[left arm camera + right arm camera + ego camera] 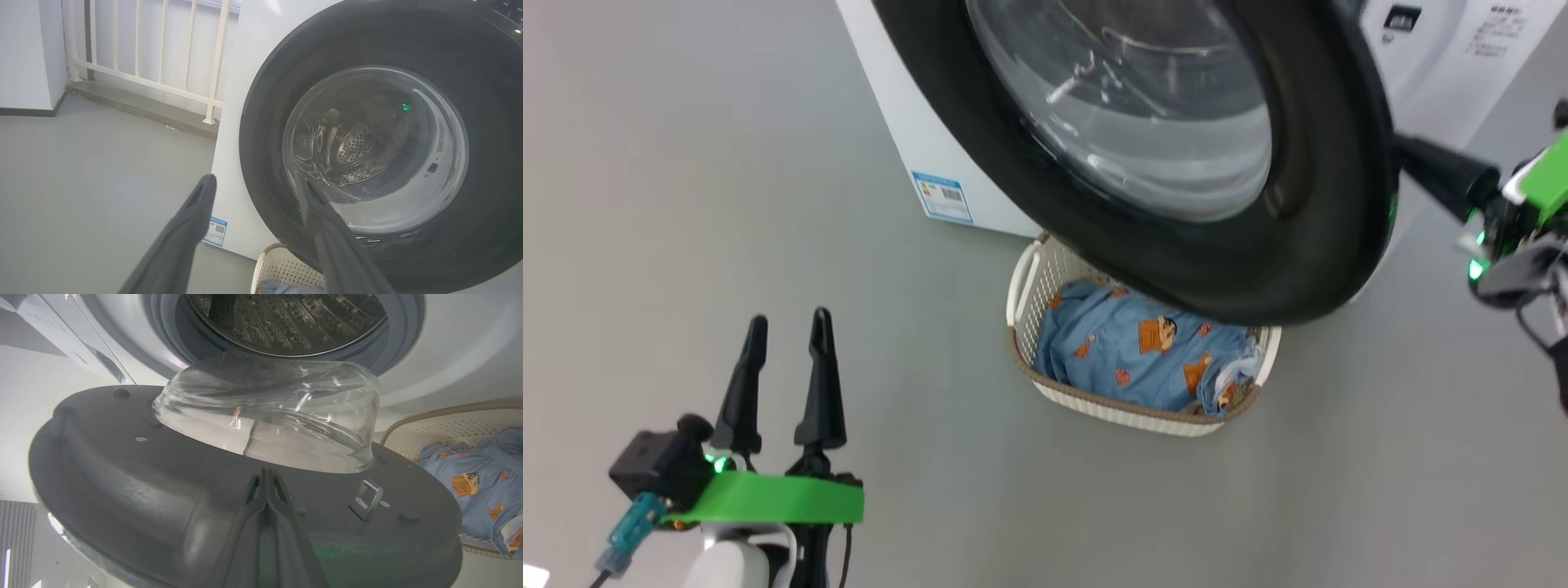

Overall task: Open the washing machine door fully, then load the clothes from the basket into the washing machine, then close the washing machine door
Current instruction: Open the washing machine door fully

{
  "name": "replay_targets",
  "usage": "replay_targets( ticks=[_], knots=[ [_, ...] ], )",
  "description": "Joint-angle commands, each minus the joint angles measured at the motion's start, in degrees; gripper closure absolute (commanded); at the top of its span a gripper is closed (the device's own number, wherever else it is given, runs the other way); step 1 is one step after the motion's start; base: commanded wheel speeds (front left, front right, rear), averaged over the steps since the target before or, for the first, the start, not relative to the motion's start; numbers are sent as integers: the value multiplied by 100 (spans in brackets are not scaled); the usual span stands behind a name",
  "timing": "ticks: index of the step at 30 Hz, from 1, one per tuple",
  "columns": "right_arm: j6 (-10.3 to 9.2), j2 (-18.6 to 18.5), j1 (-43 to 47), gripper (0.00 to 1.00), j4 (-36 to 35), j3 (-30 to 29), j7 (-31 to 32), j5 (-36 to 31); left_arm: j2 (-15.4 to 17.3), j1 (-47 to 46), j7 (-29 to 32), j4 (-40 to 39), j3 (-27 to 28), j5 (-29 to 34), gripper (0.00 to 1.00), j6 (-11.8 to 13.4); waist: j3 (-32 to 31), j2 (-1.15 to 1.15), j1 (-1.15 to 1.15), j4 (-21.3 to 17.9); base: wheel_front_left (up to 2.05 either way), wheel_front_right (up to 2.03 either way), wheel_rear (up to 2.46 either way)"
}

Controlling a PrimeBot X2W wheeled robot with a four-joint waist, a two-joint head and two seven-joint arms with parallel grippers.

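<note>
The washing machine door [1307,237], with its glossy black rim and clear glass bowl, stands partly swung out from the white washing machine [907,122] and hangs over the basket [1094,406]. The blue printed clothes [1127,343] lie in the basket. My right gripper [1405,155] reaches behind the door's right edge. In the right wrist view my right gripper [266,472] is shut and empty, its tips against the door's dark grey inner face [143,486], below the glass bowl [265,412] and the steel drum [286,318]. My left gripper [788,327] is open over the floor, left of the basket.
A blue label [942,197] sits low on the machine's front. Grey floor [686,204] spreads to the left and in front. A white railing [163,53] on a low step stands beyond the machine's left side. A metal latch loop [367,496] sticks up from the door's inner face.
</note>
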Motion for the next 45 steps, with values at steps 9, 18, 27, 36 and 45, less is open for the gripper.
replay_targets(
  ticks=[9,18,27,36,45],
  knots=[
    [34,291,1072,100,-738,122,307,221,299,275,-36,135,79,28,0,-13,-720,0,0,438,0,0,0],
    [34,484,1757,100,-1232,154,410,292,413,314,-36,455,-25,-50,0,-13,-922,0,0,819,0,0,0],
    [34,686,2185,100,-1542,256,618,385,478,300,-36,619,-135,-104,0,-13,-1067,0,0,1117,0,0,0],
    [34,902,2284,100,-1649,375,646,329,467,324,-36,633,-104,-125,0,-13,-1056,0,0,1217,0,0,0],
    [34,897,2254,100,-1628,309,683,324,429,317,-36,607,-19,-115,0,-13,-1023,0,0,1129,0,0,0]
  ],
)
